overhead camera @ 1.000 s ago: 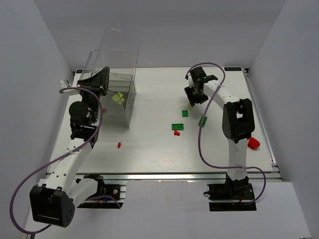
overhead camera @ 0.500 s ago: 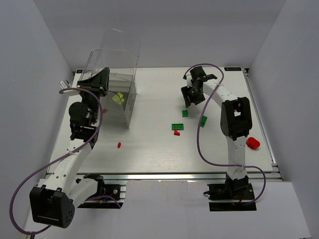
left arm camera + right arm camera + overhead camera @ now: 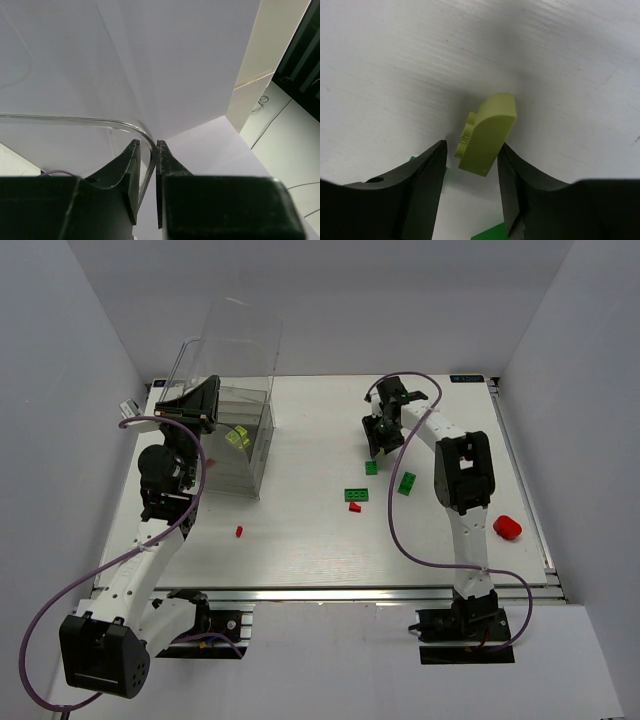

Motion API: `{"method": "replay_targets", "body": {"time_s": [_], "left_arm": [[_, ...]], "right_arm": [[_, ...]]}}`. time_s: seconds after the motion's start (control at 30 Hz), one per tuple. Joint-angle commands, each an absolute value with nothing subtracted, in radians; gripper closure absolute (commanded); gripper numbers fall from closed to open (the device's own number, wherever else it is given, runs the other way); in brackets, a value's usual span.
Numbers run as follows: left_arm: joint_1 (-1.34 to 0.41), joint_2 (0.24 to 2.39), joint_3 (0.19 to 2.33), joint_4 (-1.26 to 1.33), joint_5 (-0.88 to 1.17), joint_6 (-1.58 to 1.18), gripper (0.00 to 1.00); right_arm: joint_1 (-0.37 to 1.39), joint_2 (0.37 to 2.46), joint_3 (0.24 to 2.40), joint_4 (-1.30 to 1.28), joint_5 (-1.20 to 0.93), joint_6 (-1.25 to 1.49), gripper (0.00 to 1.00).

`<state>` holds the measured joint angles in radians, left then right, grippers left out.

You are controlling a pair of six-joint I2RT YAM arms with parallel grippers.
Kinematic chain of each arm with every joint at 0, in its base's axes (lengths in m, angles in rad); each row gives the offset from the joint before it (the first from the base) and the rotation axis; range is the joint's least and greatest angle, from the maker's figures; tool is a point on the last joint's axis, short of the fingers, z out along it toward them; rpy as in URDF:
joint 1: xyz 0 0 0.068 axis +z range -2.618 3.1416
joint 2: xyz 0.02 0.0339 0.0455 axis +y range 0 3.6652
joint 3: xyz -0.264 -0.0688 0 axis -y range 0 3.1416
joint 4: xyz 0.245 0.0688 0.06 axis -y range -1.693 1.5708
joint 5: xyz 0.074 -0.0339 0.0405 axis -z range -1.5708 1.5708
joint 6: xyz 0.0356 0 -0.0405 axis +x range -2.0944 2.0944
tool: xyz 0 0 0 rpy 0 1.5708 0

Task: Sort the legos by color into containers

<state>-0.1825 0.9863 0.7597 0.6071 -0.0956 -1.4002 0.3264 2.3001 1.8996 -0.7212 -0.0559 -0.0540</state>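
Observation:
The clear container (image 3: 228, 410) stands at the back left with a yellow-green lego (image 3: 237, 437) inside. My left gripper (image 3: 196, 400) is shut on its rim; in the left wrist view the curved clear wall (image 3: 75, 120) runs between the jaws of that gripper (image 3: 147, 145). My right gripper (image 3: 380, 440) points down at the table, open. A yellow-green lego (image 3: 487, 132) lies between its fingers, against the right finger (image 3: 512, 190) and with a gap to the left one. Green legos (image 3: 371, 467) (image 3: 407, 483) (image 3: 355, 494) and a small red lego (image 3: 354, 507) lie just near of it.
Another small red lego (image 3: 239, 531) sits on the table in front of the container. A larger red piece (image 3: 508, 528) lies near the right edge beside the right arm. White walls close in the table on three sides.
The right gripper has shifted left and a little nearer, coming down round the yellow-green lego, and its jaws have narrowed slightly. The left arm and the container have not moved.

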Motion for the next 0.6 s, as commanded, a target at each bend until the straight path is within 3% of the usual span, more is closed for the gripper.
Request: {"method": "replay_targets", "body": {"time_s": [0.0,0.1,0.13,0.23,0.57], "left_arm": [[-0.176,0.991,0.730,0.538,-0.130,-1.460,0.81],[-0.176,0.991,0.733,0.537,-0.130,-1.460,0.81],[-0.176,0.992,0.733,0.535,-0.130,-1.460,0.81],[-0.176,0.999,0.733,0.543,-0.124,-1.460,0.81],[-0.176,1.009,0.739,0.555,-0.115,-1.460,0.81]], "right_arm": [[0.322,2.319,1.948,-0.698,-0.015,-0.026,0.50],[0.324,2.312,1.960,-0.695,-0.028,-0.043,0.69],[0.322,2.307,1.957,-0.665,-0.052,-0.054,0.80],[0.322,2.231,1.873,-0.509,-0.138,-0.122,0.99],[0.389,2.106,1.853,-0.266,-1.000,-0.498,1.00]]}}
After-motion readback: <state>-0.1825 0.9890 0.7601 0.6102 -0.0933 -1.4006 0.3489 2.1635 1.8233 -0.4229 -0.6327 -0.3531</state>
